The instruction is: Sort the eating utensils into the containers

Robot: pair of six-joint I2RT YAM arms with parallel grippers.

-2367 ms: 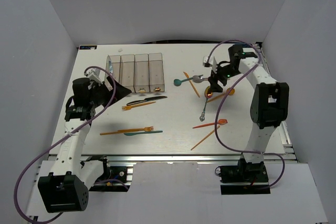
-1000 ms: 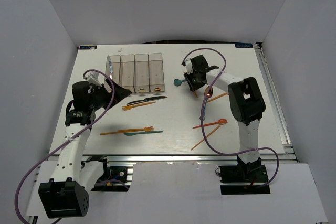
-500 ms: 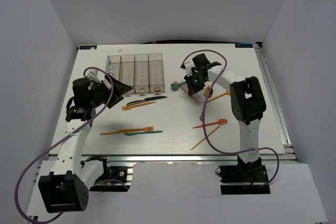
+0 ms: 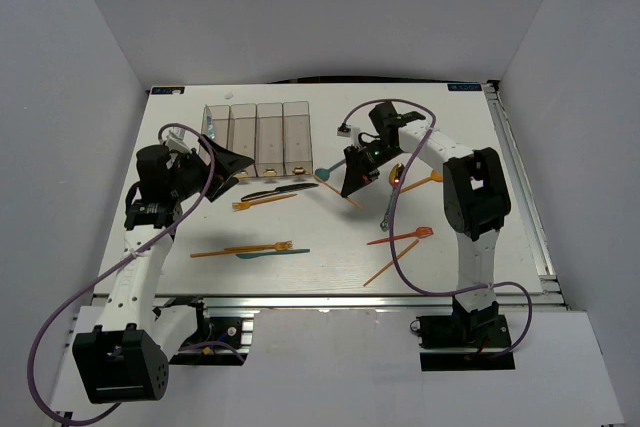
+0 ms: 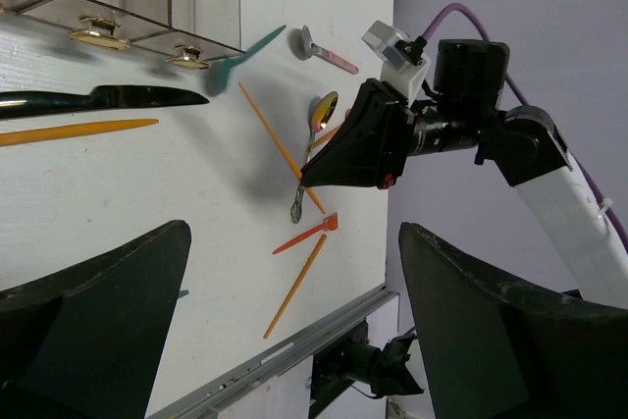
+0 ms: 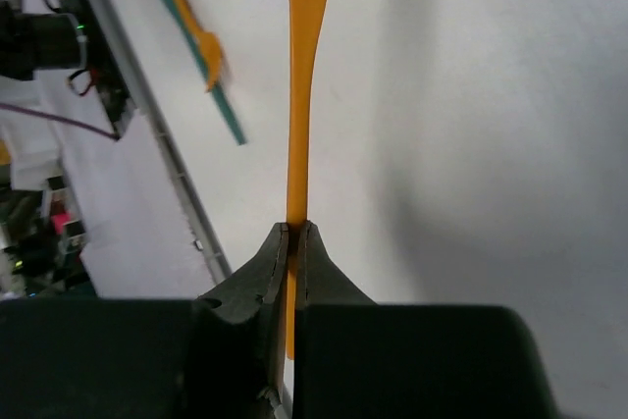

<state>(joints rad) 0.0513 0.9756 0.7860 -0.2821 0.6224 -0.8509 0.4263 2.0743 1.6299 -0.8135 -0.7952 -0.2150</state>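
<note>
- While the right fingers are pinched shut on the orange utensil close to one end, the rest of its slim length runs straight out past their tips, lifted off the tabletop. An end grip like this probably suits lowering it lengthwise into a tall, narrow bin.
- The containers stand off to the left of those fingers, with a gap between, so the carried piece is not yet over any compartment.
- A teal spoon lies just beyond the tip of the held utensil, between the right fingers and the containers.
- The left fingers are spread wide with nothing between them. They hover just beside the near left corner of the containers, likely waiting out of the way.
- Compared with 2.4 s ago, the right fingers have swung left from over the cluster of spoons toward the containers.
- The orange utensil, which then lay flat on the tabletop beside that cluster, is now in their grip.
- The teal spoon now sits closer to the containers than it did.
- The left fingers have barely shifted.
</note>
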